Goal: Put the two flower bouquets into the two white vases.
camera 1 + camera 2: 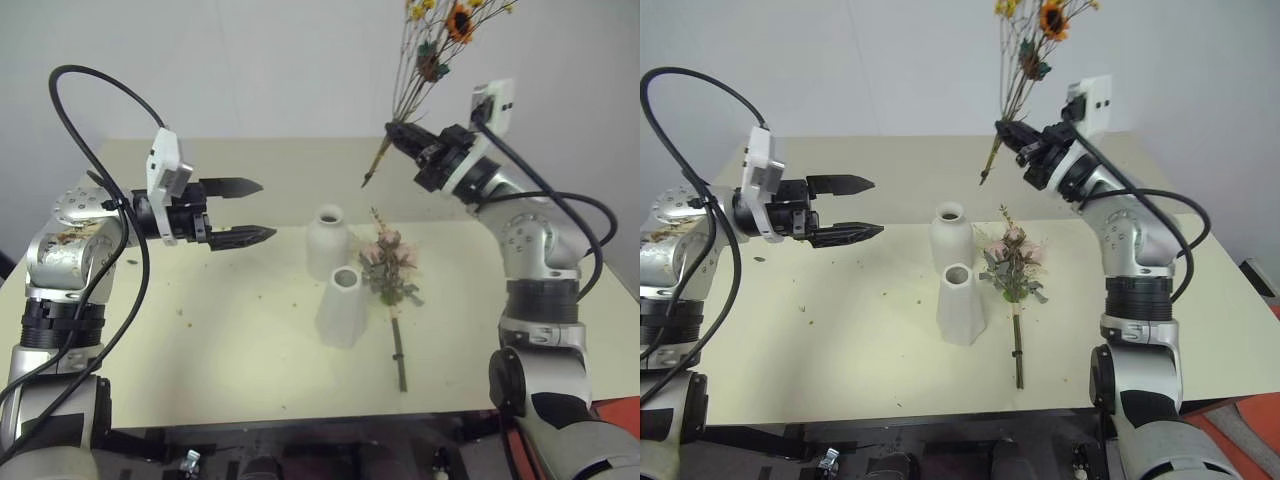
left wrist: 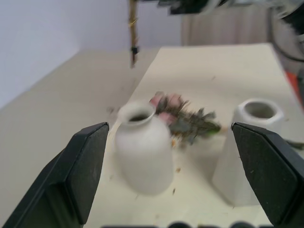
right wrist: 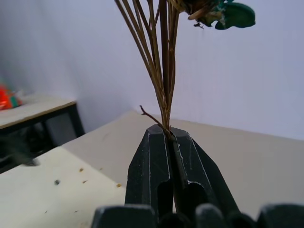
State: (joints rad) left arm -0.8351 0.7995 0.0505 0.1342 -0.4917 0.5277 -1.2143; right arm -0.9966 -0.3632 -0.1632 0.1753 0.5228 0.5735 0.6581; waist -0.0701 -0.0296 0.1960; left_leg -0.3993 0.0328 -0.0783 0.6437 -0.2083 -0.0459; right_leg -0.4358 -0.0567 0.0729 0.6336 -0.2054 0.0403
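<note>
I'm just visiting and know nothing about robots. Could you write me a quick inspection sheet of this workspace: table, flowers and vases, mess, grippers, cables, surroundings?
Surface: pale cream table, bare apart from the items below.
Job's things: rounded vase and tapered vase stand upright and empty near the middle. Pink rose bouquet lies flat beside them. Yellow-orange dried bouquet is held in the air, blooms up.
Clutter: small dark crumbs scattered on the table.
Grippers: left gripper open, empty, pointing toward the vases. Right gripper shut on the dried stems.
Cables: black cable loops above the left arm; another along the right arm.
Surroundings: plain pale wall behind.
</note>
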